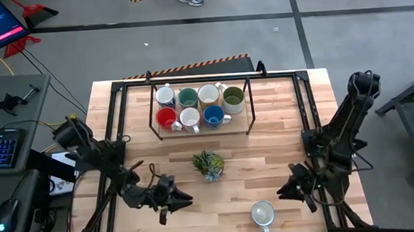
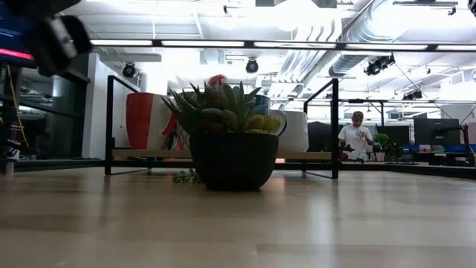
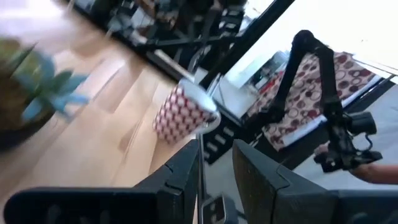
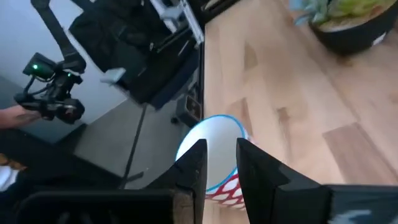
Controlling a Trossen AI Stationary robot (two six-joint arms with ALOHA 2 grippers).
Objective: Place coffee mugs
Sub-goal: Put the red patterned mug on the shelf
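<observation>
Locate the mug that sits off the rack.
In the high view, the lone mug stands at the table's near edge, between the left gripper and right gripper, below the plant.

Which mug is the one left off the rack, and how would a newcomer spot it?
Start at the wooden table and go to its near edge, in front of the small spiky plant. The lone mug stands there between the left gripper and the right gripper. Unlike the seven mugs grouped on the rack, it stands alone, white with a red checked pattern.

Left claw (image 1: 182, 200) low, fingers nearly closed; right claw (image 1: 284, 192) low, fingers narrowly parted.
</observation>
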